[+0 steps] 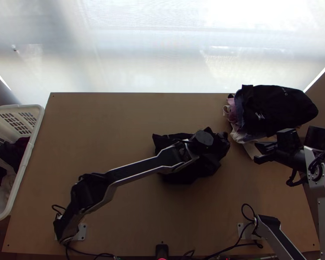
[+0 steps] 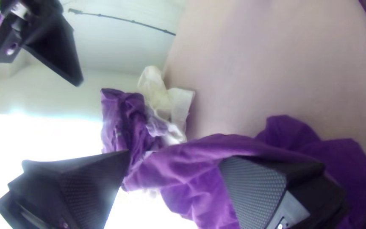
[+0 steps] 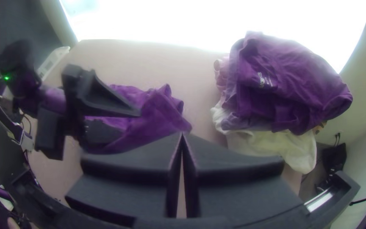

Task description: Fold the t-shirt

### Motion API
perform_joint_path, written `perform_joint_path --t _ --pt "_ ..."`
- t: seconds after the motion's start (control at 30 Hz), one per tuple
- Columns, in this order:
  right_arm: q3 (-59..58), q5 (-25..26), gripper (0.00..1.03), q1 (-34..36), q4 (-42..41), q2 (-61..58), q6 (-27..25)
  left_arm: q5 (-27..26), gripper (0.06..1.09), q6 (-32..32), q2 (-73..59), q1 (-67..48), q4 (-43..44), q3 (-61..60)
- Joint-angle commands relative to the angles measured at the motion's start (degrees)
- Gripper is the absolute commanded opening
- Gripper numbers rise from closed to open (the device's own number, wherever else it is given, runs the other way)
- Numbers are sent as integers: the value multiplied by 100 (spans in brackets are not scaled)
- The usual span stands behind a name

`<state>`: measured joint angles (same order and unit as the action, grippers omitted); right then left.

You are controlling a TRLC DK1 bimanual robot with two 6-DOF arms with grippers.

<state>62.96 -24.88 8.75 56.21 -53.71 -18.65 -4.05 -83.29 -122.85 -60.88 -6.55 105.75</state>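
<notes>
You're holding L gripper (image 1: 203, 139) at bunched blk tee (image 1: 186, 172), fingers apart. Your R gripper (image 1: 257, 153)'s hanging nr far-right clothes pile (image 1: 279, 110), fingers together.

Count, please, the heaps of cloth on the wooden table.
2: bunched dark cloth in the middle, under the silver-black left arm; stack of dark, pink and white garments at the far right corner.

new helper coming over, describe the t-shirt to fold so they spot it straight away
Find the light wooden table, then look near its middle, under the outer end of the left arm. The dark shirt lies there bunched up. Unlike the clothes pile at the table's far right corner, it lies by itself, not stacked with other clothes.
</notes>
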Motion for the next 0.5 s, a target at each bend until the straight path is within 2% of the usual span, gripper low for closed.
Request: perform_joint_path --t 0.0,0.07,0.17,0.27,0.37,0.4,0.47 --pt "-12 -8 3 -76 4 45 99 -597 104 454 1140 191 -1824 -187" --pt "15 -8 3 -120 -4 45 125 -693 104 577 1386 261 -2448 -380" --pt "15 -8 3 -137 -4 54 125 -632 104 796 1826 323 -2474 -1004" --pt "15 -8 3 -251 13 115 169 -517 104 752 2063 665 -2167 -1488" --pt "-56 -8 3 -585 75 168 327 -78 104 796 2212 1122 -1736 -1971" --pt "-100 -8 3 -796 75 177 424 159 104 937 2265 1237 -1745 -2050" --pt "-231 -8 3 -1280 40 151 635 362 104 1746 2485 1412 -1841 -2156"
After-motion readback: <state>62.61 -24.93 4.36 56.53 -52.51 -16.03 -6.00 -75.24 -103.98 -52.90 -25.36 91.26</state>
